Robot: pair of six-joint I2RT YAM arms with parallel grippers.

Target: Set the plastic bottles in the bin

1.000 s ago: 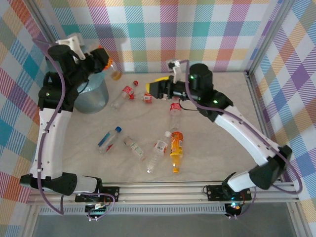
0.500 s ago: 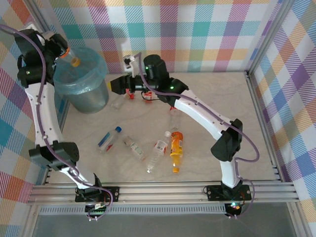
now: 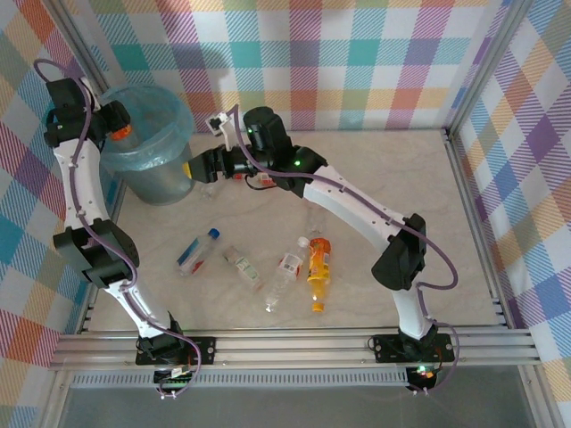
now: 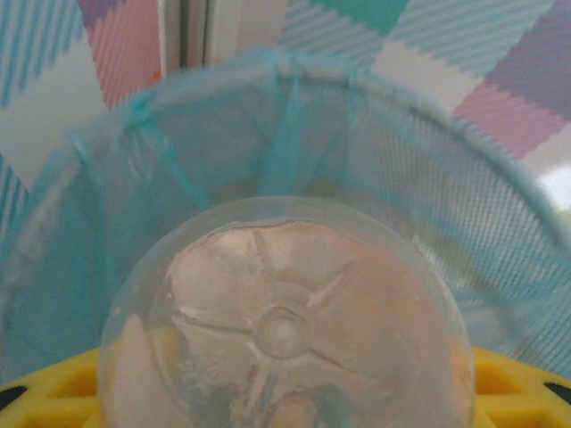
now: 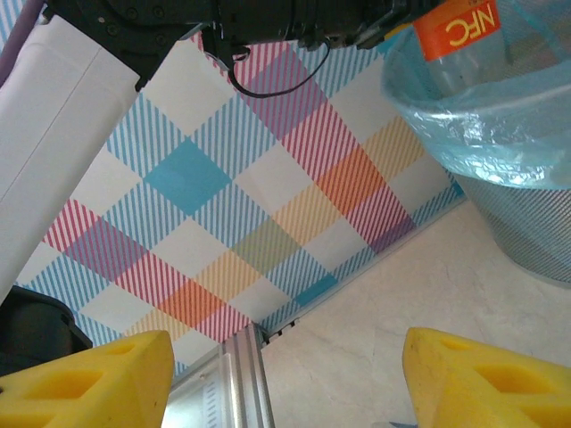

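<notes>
Left arm is up at the far left corner. The left gripper point(image 3: 114, 127) is clamped on an orange-labelled bottle point(image 4: 284, 330). In the left wrist view I see its clear base between the yellow pads point(image 4: 513, 383), facing the camera, with the cap end pointing into the bin point(image 3: 168, 183). The light-blue bag point(image 4: 357, 152) rings the base on all sides. In the right wrist view the same bottle, with white letters on its orange label, sits at the bag's rim. I cannot tell whether it touches the liner.

Right arm reaches across the table point(image 3: 401, 178) toward the bin. The right gripper point(image 3: 198, 168) is high, just beside the bin's right wall. Its yellow fingertips point(image 5: 89, 374) stand well apart with nothing between them, so it is open and empty.

Bottles lying on the table, all well apart from the bin:
- The blue-capped bottle point(image 3: 196, 251) is nearest the left arm's side.
- A small clear bottle point(image 3: 243, 267) lies next to it.
- A clear bottle with a red-and-white label point(image 3: 285, 272) lies just beside the orange bottle point(image 3: 318, 267).
- Another clear bottle point(image 3: 314, 218) lies beside the right forearm, partly covered.
- Something red-capped point(image 3: 262, 181) shows under the right arm near its wrist, too hidden to count.
</notes>
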